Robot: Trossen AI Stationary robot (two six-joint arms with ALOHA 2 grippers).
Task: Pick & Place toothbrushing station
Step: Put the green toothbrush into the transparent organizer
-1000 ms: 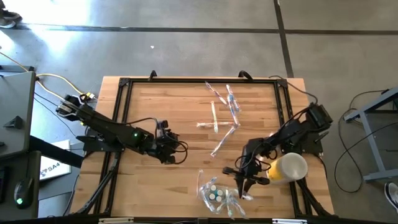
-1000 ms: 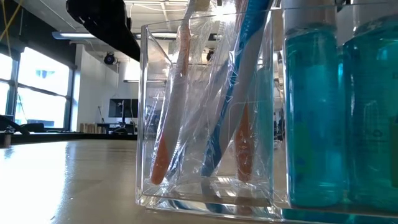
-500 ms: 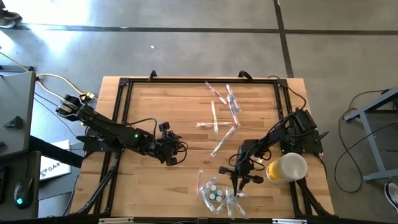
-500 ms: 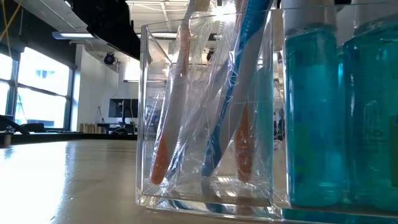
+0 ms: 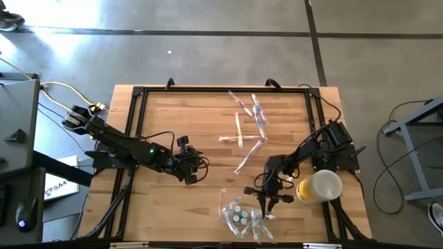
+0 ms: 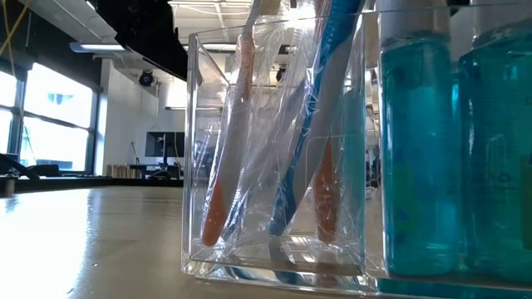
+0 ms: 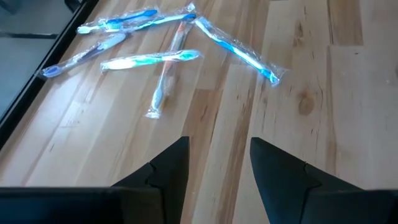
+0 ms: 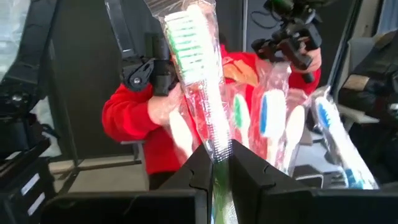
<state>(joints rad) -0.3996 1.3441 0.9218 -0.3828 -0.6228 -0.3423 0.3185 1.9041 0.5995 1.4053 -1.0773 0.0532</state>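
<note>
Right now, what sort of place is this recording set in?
Probably a robotics lab or workshop: a wooden butcher-block table in a black metal frame on a bare grey concrete floor, with large windows in the open hall behind.

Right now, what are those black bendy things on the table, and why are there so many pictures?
They are two robot arms. One camera looks down from above, one sits at table height, and one rides on each wrist. The right gripper is shut on a wrapped green toothbrush, over a clear holder that has wrapped brushes inside. Beside the holder stand blue bottles. The left gripper waits open and empty over the wooden table, with loose wrapped toothbrushes lying ahead of it. Someone in red sits behind the table.
</note>
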